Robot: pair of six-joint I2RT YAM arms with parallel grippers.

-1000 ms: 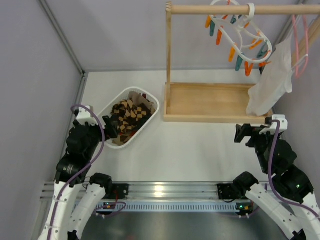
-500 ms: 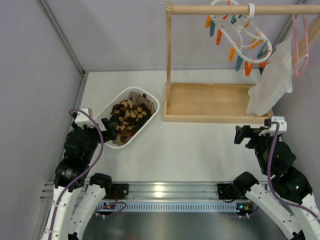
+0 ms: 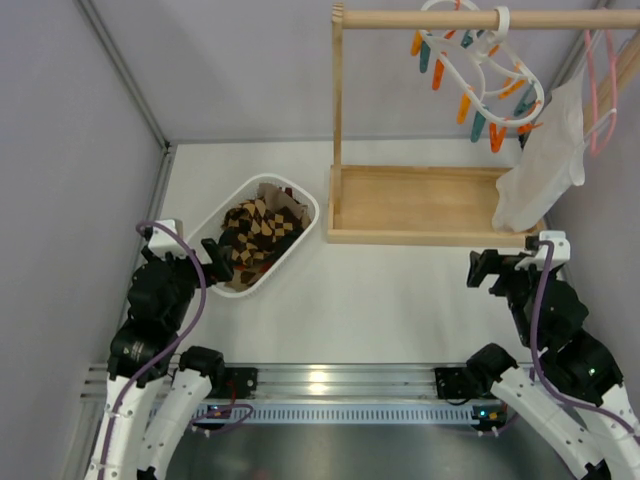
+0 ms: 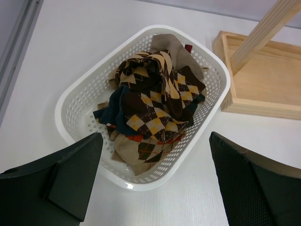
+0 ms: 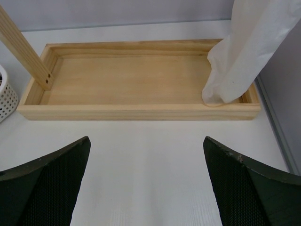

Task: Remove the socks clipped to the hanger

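Note:
The white oval-ring hanger hangs from the wooden rail at the top right, its orange and teal clothespins empty. The socks, argyle and dark ones, lie piled in a white perforated basket; they also show in the left wrist view inside the basket. My left gripper is open and empty at the basket's near-left side, and in its own view sits just short of the rim. My right gripper is open and empty over the table, in its own view.
A wooden rack with a tray base stands at the back right; it shows in the right wrist view. A white cloth garment hangs down into the tray's right end. A thin pink hanger hangs at the far right.
My left arm has stayed nearly in place. The right arm has shifted only slightly.

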